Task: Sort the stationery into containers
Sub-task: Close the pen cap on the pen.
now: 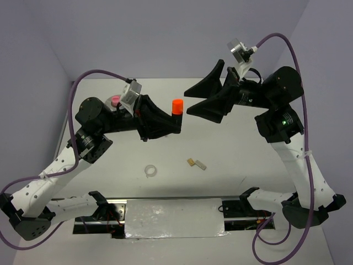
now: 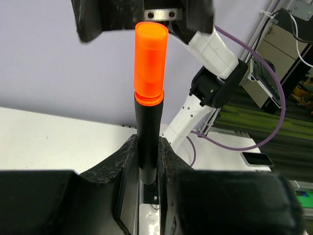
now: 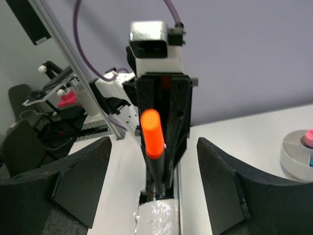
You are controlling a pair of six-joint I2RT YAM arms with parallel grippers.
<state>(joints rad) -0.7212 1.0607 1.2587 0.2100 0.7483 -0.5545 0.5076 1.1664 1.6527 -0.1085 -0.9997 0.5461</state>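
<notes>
My left gripper (image 1: 175, 125) is shut on the black body of a marker with an orange cap (image 1: 177, 106) and holds it upright above the table. In the left wrist view the marker (image 2: 150, 63) stands between the closed fingers (image 2: 128, 161). My right gripper (image 1: 191, 101) is open, level with the cap and just right of it; the marker (image 3: 151, 132) shows between its spread fingers (image 3: 80, 178). The round whitish dish (image 1: 108, 101) with a pink cylinder (image 1: 115, 100) lies behind the left arm and also shows in the right wrist view (image 3: 295, 155). A clear tape ring (image 1: 150, 171) and two tan and grey blocks (image 1: 197, 163) lie on the table.
The white table (image 1: 237, 160) ends at a metal rail (image 1: 171, 200) along the near edge, between the arm bases. Purple cables loop off both arms. Purple-grey walls stand behind and to the sides.
</notes>
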